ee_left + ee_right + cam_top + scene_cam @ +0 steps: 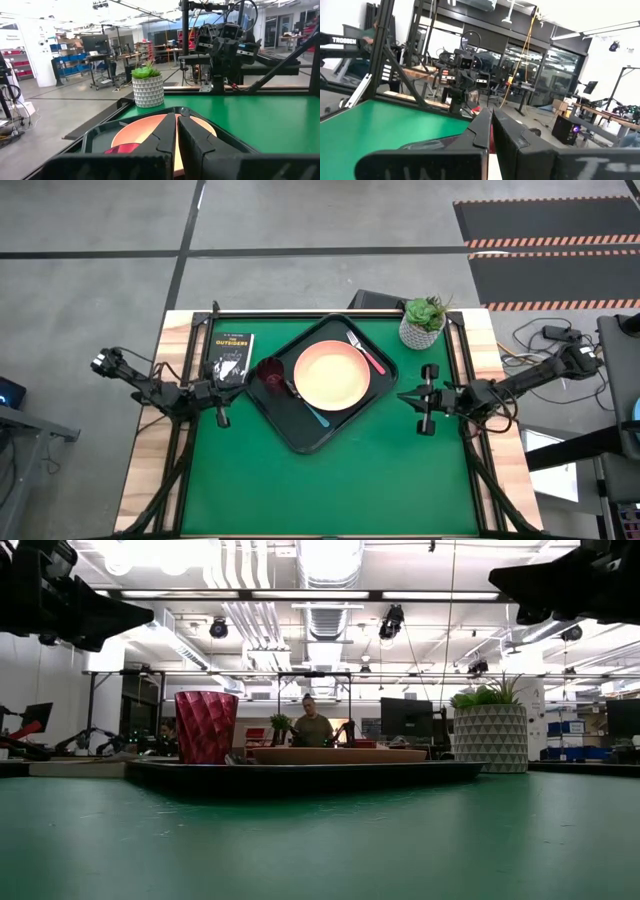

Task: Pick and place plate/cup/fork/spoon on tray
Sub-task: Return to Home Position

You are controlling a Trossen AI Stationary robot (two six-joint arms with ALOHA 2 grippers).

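**Tray loaded, both arms clear**

Your tray (300, 435) sits at counter centre, holding the plate (331, 373) in the middle, the cup (270, 372) at its 9 o'clock, the fork (366, 353) at 2 and the spoon (312, 412) at 7. The left end effector (221, 419) and right end effector (427, 398) are clenched, empty, off the tray's sides. A plant pot (422, 328) and a book (231, 357) flank the tray; green counter (330, 490) lies bare at 6 o'clock.

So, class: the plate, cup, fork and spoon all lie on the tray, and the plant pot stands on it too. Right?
Not quite. In the high view the plant pot stands on the green table beyond the tray, not on it. The plate, cup, fork and spoon are on the tray.
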